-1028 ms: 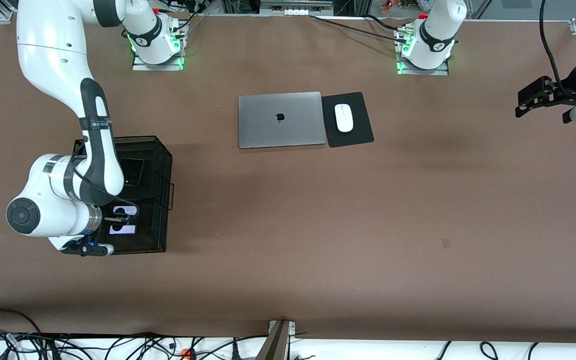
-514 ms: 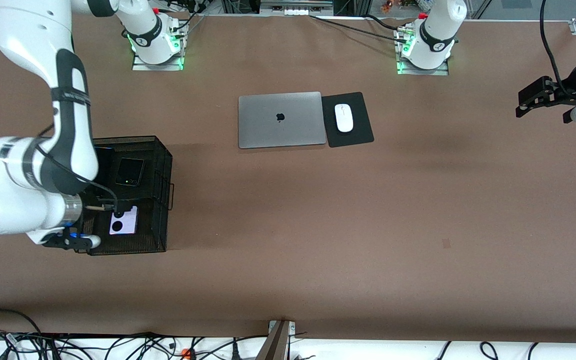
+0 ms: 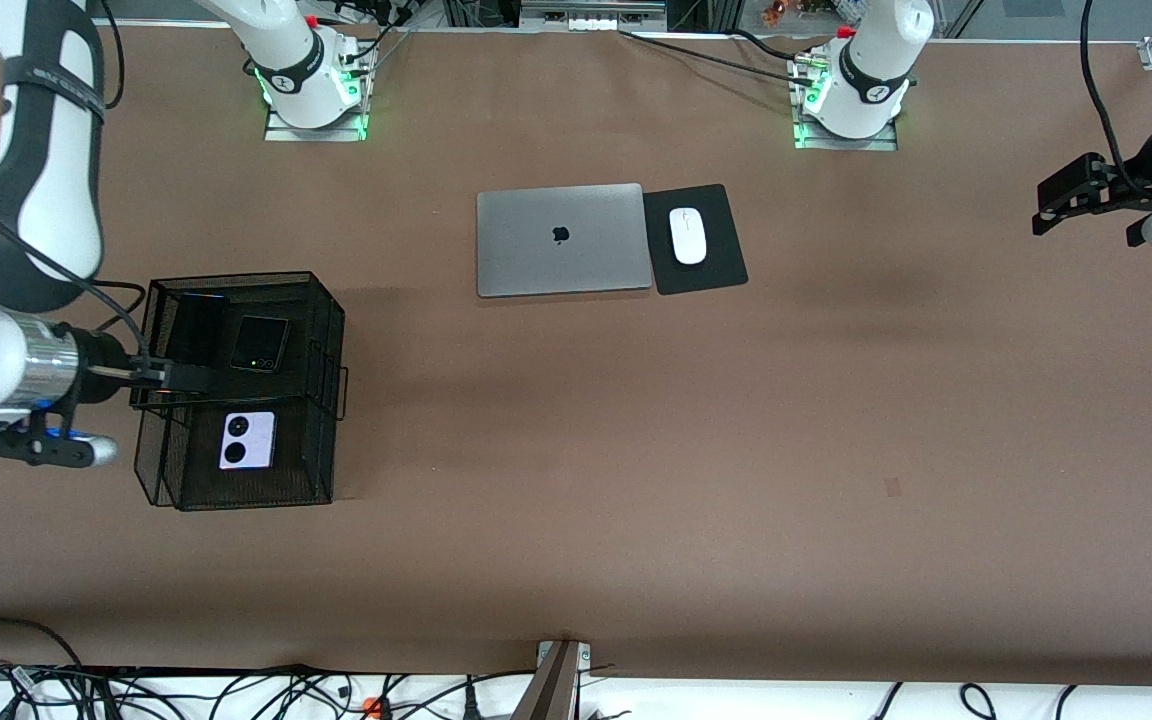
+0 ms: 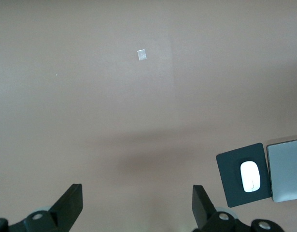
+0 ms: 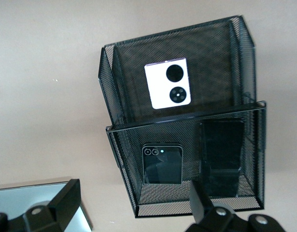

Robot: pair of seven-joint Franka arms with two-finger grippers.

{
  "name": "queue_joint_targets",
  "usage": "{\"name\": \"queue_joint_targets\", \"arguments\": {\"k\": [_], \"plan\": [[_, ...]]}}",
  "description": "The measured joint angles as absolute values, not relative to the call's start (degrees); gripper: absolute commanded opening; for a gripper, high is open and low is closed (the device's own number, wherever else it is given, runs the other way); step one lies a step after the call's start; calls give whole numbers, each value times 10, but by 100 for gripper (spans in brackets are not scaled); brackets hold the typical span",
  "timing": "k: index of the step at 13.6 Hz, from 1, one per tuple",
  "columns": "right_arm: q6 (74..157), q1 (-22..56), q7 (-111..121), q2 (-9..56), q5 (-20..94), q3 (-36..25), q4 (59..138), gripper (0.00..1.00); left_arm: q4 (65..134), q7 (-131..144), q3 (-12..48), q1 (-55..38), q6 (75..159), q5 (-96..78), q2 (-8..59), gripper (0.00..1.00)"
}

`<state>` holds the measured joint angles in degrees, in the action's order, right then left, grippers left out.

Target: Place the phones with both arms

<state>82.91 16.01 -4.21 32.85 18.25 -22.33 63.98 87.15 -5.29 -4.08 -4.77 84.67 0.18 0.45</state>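
Observation:
Three phones lie in a black mesh basket (image 3: 332,330) at the right arm's end of the table. The lilac-white phone (image 3: 247,440) with two black circles is in the compartment nearer the front camera. The squarish black phone (image 3: 259,344) and the slim black slab (image 3: 194,330) share the farther compartment. My right gripper (image 3: 181,378) hangs open and empty over the basket's outer edge. In the right wrist view the lilac-white phone (image 5: 168,90), the squarish black phone (image 5: 162,164) and the slab (image 5: 220,150) all show. My left gripper (image 3: 1076,210) waits open over bare table at the left arm's end.
A closed silver laptop (image 3: 562,239) lies mid-table, close to the arms' bases. Beside it a white mouse (image 3: 688,236) rests on a black pad (image 3: 726,260). The left wrist view shows the mouse (image 4: 250,176) and a small pale mark (image 4: 142,55) on the table.
My right arm has risen and drawn back from the lilac-white phone toward the basket's outer edge. The phone stays flat in its compartment. The left arm has not moved.

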Motion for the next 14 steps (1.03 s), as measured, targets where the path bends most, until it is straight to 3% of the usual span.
{"name": "queue_joint_targets", "arguments": {"k": [2,4,7,9,14], "plan": [[829,153,-58,314,180,-222,639,100,871,-53,-41,-48,847,2,5,100],[830,121,-78,299,152,-183,638,100,872,-53,-41,-48,846,2,5,100],[841,28,-98,270,27,-26,638,100,872,-53,-42,-48,846,2,5,100],[845,-11,-119,256,0,40,643,100,872,-53,-42,-48,846,2,5,100],[966,-21,-122,196,-2,56,774,100,872,-53,-42,-48,846,2,5,100]]}}
